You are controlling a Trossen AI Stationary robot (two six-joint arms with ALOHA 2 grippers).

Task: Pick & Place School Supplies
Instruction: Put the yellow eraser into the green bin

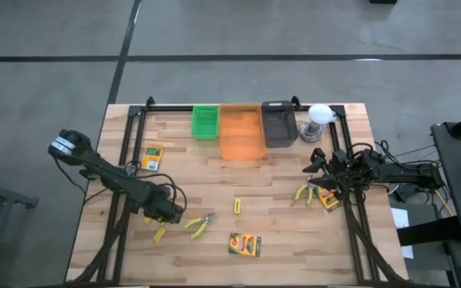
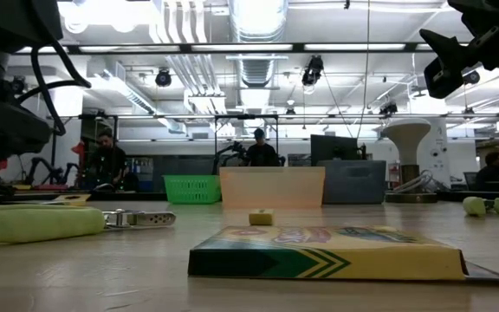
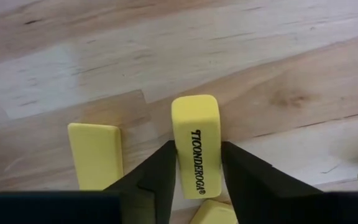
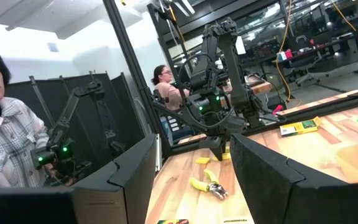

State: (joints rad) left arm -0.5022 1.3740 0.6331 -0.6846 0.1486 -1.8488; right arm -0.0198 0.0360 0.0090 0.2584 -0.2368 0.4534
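My left gripper [image 1: 169, 214] is low at the table's near left, shut on a yellow eraser block [image 3: 194, 149] printed TICONDEROGA. Two more yellow blocks [image 3: 95, 155] [image 3: 213, 213] lie beside it; two yellow blocks show there in the high view. Another block [image 1: 237, 206] lies mid-table. One pair of yellow-handled pliers [image 1: 201, 225] lies right of my left gripper, the other [image 1: 303, 193] under my right gripper [image 1: 311, 174], which hovers open at the right side. Crayon boxes lie flat near centre [image 1: 245, 245], far left [image 1: 152, 156] and right [image 1: 329, 200]. My left gripper pinches the eraser block between its two fingers [image 3: 160, 177], one on each long side near the block's nearer end [image 3: 197, 183]. The fingers lie along the block. The printed face is turned to the camera. Whether the block is off the table does not show.
Green tray [image 1: 205, 122], orange tray [image 1: 241, 133] and black tray [image 1: 278, 124] stand in a row at the far edge, with a white round object [image 1: 318, 118] to their right. A black frame rail [image 1: 350, 208] runs beside each arm. People stand in the room beyond.
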